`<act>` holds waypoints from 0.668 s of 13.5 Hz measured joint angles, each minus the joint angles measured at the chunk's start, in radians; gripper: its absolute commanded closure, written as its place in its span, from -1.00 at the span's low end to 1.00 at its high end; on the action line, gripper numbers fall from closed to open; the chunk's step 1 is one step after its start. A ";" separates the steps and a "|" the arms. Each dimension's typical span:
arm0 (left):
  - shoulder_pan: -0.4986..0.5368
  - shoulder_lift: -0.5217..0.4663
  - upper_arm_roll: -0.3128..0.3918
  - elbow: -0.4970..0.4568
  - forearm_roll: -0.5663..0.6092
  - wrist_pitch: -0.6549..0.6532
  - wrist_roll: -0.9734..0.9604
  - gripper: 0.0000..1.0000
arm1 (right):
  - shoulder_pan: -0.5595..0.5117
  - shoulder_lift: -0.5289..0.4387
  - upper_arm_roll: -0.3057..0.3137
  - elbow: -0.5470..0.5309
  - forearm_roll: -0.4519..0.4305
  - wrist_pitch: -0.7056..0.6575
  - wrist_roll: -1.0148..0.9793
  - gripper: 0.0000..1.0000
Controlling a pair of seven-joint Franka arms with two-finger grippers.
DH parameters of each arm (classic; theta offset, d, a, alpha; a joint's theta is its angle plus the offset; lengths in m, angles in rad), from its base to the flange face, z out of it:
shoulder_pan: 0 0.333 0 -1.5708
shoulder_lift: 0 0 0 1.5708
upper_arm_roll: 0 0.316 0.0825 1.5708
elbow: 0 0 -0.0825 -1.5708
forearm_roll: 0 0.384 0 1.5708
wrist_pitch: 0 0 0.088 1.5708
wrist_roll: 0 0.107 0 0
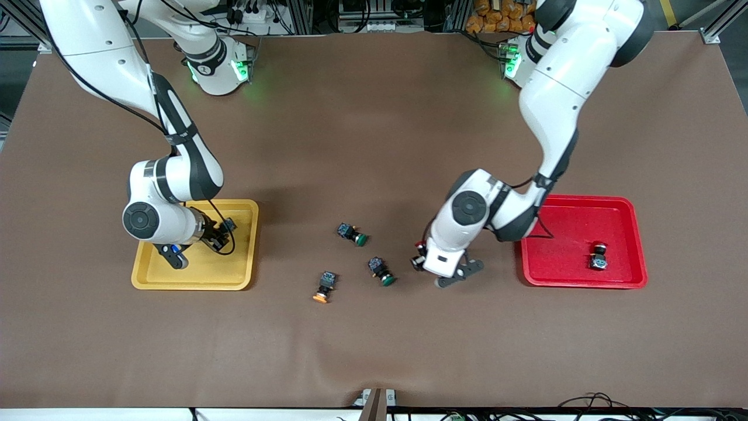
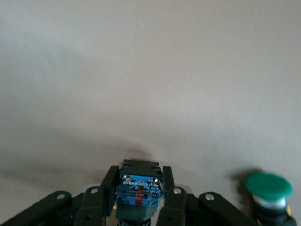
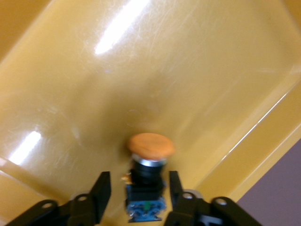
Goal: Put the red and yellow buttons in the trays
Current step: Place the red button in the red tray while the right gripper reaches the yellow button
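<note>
My right gripper (image 1: 178, 254) is open low in the yellow tray (image 1: 193, 285). An orange-yellow-capped button (image 3: 150, 145) lies on the tray floor (image 3: 70, 94) between its fingers, with a gap on each side. My left gripper (image 1: 433, 272) is shut on a button (image 2: 139, 186) with a blue-and-black body, low over the table between the loose buttons and the red tray (image 1: 584, 283). Its cap is hidden in the left wrist view; a bit of red (image 1: 419, 244) shows by the gripper. Another button (image 1: 598, 256) sits in the red tray. An orange-yellow-capped button (image 1: 325, 286) lies loose mid-table.
Two green-capped buttons (image 1: 352, 234) (image 1: 381, 271) lie mid-table. The one nearer the front camera is close to my left gripper and shows in the left wrist view (image 2: 268, 186). Brown table mat (image 1: 374, 146) stretches toward the arm bases.
</note>
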 measured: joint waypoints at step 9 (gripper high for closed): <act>0.285 -0.144 -0.008 -0.168 0.001 -0.042 0.509 0.90 | 0.008 -0.018 0.015 0.089 0.073 -0.023 0.036 -0.57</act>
